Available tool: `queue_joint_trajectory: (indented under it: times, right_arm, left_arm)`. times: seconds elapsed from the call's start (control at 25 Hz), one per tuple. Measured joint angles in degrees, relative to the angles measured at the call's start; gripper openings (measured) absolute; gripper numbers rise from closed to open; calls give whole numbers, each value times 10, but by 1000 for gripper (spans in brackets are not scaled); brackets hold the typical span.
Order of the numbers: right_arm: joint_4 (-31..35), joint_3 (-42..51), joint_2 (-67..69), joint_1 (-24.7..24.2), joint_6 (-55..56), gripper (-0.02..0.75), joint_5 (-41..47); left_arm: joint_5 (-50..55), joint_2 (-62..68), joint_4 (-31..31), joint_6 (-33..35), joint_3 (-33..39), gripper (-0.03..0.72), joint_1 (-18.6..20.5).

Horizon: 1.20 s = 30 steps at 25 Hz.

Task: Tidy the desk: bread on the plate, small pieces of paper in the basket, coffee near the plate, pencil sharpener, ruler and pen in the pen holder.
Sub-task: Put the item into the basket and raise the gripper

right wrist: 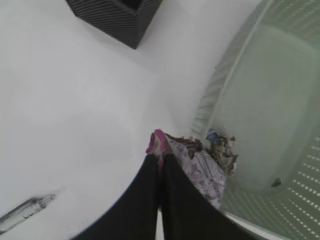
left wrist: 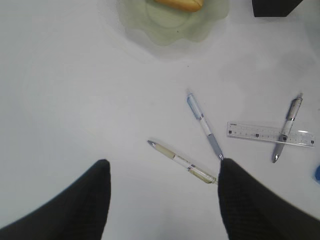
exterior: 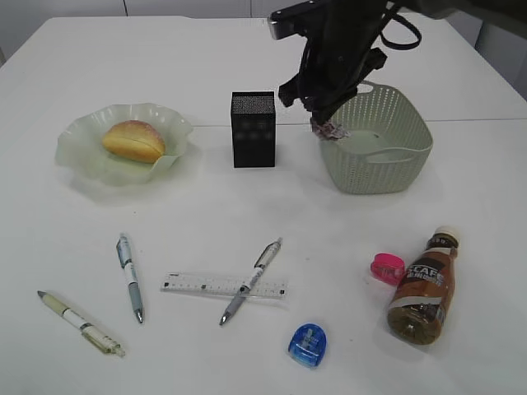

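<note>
Looking across the worktop, I find my right hand pressed together on a crumpled piece of paper over the near-left rim of the basket; another scrap lies just inside that rim. My left hand hangs spread above bare worktop, holding nothing.

The bread sits on the plate at the left. The pen holder stands between plate and basket, close beside the right arm.

Along the near side lie a cream pen, a blue-grey pen, and a silver pen lying across the ruler. A blue pencil sharpener, a pink sharpener and the coffee, lying on its side, sit at the right, well apart from the plate.
</note>
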Motion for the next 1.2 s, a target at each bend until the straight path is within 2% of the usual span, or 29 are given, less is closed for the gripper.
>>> queue_joint_trajectory:
  times: [0.4,0.6,0.92,1.0,1.08,1.16,1.2]
  right_arm:
    - [0,-16,-6,-75,33,13,4]
    - [-1,-16,-6,-106,87,13,-2]
    - [1,-16,-6,-115,142,34,-24]
    - [6,-16,-6,-115,154,127,-33]
    - [7,-16,-4,-115,168,276,-35]
    - [7,-16,-2,-115,176,460,-37]
    - [7,-16,-1,-115,178,523,-39]
  left_arm:
    - [0,0,1,0,0,486,0]
    - [0,0,1,0,0,486,0]
    - [0,0,1,0,0,486,0]
    - [0,0,1,0,0,486,0]
    - [0,0,1,0,0,486,0]
    - [0,0,1,0,0,486,0]
    - [0,0,1,0,0,486,0]
